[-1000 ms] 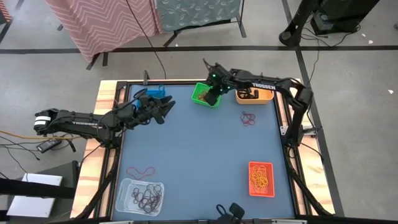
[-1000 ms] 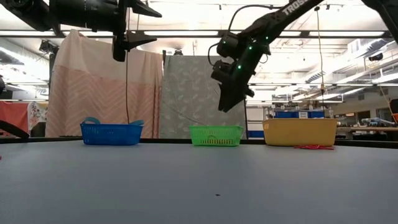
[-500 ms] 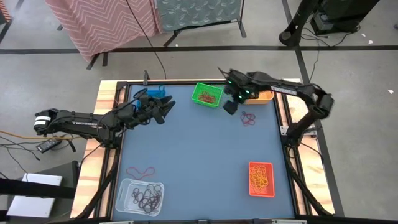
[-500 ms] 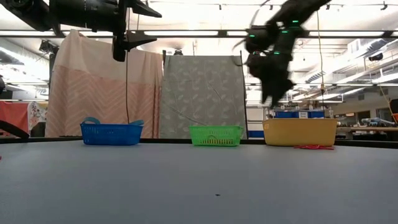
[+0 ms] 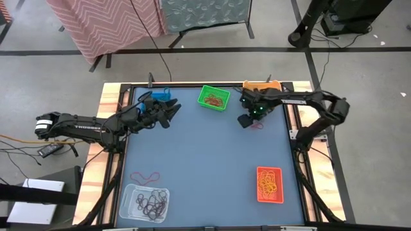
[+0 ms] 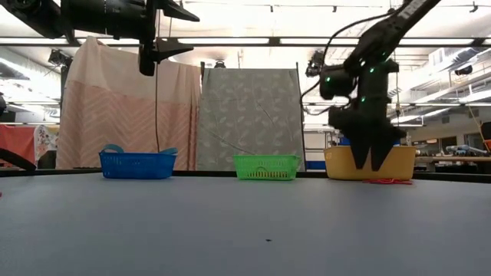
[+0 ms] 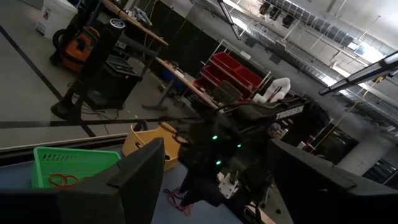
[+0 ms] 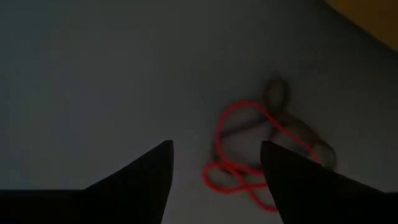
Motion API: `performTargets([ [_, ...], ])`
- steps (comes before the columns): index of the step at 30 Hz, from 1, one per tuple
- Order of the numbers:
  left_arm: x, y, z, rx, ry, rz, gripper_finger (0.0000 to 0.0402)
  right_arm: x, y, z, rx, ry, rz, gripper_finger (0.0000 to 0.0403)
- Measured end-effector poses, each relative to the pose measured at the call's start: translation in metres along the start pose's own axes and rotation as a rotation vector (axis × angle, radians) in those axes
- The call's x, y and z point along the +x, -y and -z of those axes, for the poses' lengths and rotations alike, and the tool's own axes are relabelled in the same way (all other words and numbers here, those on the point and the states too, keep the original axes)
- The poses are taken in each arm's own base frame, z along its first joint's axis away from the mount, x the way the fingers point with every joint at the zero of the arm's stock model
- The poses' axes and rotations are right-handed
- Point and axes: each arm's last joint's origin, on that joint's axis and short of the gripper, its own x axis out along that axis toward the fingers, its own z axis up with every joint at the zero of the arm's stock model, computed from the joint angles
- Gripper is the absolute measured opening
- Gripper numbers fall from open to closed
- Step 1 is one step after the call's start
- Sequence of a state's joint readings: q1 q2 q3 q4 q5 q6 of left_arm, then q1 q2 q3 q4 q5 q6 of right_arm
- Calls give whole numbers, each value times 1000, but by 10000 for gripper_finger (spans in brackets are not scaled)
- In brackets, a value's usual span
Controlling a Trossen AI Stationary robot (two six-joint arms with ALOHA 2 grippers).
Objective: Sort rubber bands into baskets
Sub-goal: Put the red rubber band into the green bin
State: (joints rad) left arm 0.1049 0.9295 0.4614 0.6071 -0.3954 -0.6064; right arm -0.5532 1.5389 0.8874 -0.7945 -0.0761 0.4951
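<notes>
My right gripper (image 5: 246, 120) (image 6: 374, 164) points down, open, a little above the table beside a tangle of red rubber bands (image 5: 257, 123) (image 8: 249, 152) in front of the yellow-orange basket (image 6: 399, 162). In the right wrist view its fingers stand to either side of the tangle's near end without touching it. My left gripper (image 5: 172, 112) (image 7: 216, 143) waits open, high up beside the blue basket (image 5: 159, 96). The green basket (image 5: 214, 97) holds a few bands. Near the front are the red-orange basket (image 5: 270, 185) and the clear basket (image 5: 146, 200), both with bands in them.
A loose red band (image 5: 146, 176) lies on the blue mat near the clear basket. The three far baskets stand in a row along the far edge; the mat's middle (image 5: 205, 154) is bare. Cloth-draped screens stand behind the table.
My right gripper has swung from above the green basket toward the table's right edge and somewhat nearer, sinking and turning to point straight down over the red bands by the yellow-orange basket. Its fingers stand wider apart than a second ago.
</notes>
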Motion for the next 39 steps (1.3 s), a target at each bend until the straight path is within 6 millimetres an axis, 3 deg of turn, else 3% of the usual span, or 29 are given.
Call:
performTargets([
  [9, 0, 0, 0, -7, 1, 0, 286, 29, -7, -17, 39, -77, 35, 236],
  [19, 0, 0, 0, -7, 1, 1, 286, 20, -12, -26, 56, -55, 33, 194],
  [28, 0, 0, 0, -3, -1, 0, 286, 17, -15, -29, 72, -33, 31, 191],
  [39, 0, 0, 0, -2, 0, 0, 286, 28, -10, -22, 136, -39, 60, 191],
])
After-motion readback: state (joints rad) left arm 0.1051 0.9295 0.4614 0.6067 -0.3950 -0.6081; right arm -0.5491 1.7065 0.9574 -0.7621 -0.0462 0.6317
